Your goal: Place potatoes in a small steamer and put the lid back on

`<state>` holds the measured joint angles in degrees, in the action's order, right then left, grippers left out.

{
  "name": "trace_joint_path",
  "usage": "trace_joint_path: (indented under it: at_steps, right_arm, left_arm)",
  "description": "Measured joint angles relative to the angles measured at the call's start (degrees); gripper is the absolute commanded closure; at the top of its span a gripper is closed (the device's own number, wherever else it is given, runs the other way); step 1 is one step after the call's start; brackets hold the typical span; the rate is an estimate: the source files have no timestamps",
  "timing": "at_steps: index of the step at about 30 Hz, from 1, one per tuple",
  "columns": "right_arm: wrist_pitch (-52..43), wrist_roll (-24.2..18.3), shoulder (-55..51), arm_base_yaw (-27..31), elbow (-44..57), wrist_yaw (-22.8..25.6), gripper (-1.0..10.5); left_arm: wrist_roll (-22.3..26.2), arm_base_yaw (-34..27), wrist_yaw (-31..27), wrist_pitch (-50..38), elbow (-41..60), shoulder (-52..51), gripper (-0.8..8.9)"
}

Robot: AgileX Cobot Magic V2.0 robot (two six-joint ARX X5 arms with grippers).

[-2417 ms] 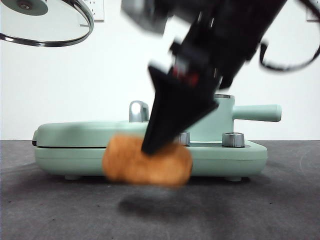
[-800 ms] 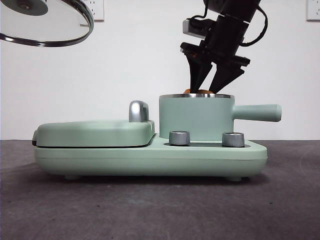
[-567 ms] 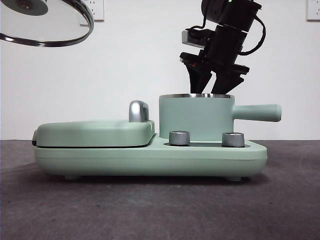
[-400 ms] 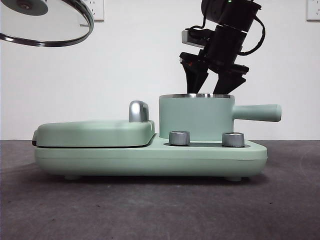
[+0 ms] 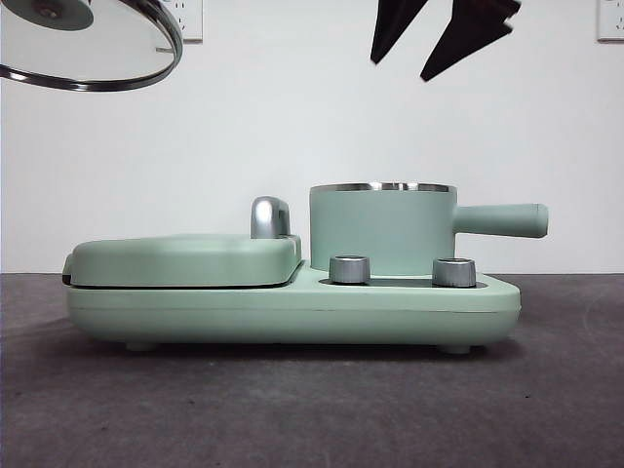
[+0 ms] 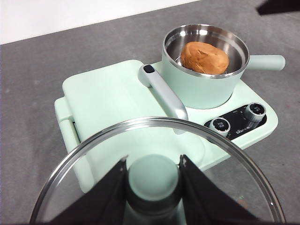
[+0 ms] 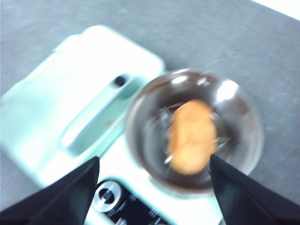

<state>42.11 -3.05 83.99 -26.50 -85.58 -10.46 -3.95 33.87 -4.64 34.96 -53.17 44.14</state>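
Glass and steel sit highest on the left: the lid hangs in the air at the front view's top left corner, tilted and well above the table. The left wrist view shows the left gripper with its two jaws pinching the lid's mint knob from both sides, the clear disc spreading around it. Below and further right stands the green cooker, its flat grill cover shut on the left half, with a silvery handle at the cover's inner edge. On the cooker's right half stands the steamer, uncovered, its steel rim bare and its straight side handle pointing right. Two steel dials sit on the cooker's front, below the pot. The potato lies inside the steamer, resting in the steel bowl, alone and touched by nothing. High over the pot, at the front view's top edge, the right gripper hangs with its jaws spread wide and empty; its own blurred wrist view looks straight down on the potato in the pot.
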Motion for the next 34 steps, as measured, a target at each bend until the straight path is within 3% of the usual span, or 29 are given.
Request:
trace_joint_path:
  at_steps: [7, 16, 23, 34]
  right_arm:
    - [-11.13, 2.58, -20.96, -4.37, 23.21, 2.64, 6.2]
    - [-9.66, 6.08, -40.74, -7.26, 39.78, 5.99, 6.2]
    - [-4.55, 8.15, -49.03, -7.65, 42.45, 7.63, 6.2]
    - [-3.91, 8.02, -50.25, -7.65, 42.45, 9.84, 6.2]
  left_arm:
    - [0.00, 0.00, 0.00, 0.00, 0.00, 0.00, 8.00]
    - [0.00, 0.00, 0.02, -0.02, 0.00, 0.00, 8.00]
    - [0.02, 0.02, 4.63, -4.46, 0.00, 3.13, 8.00]
    - [1.73, 2.69, 6.08, -25.16, -0.02, 20.00, 8.00]
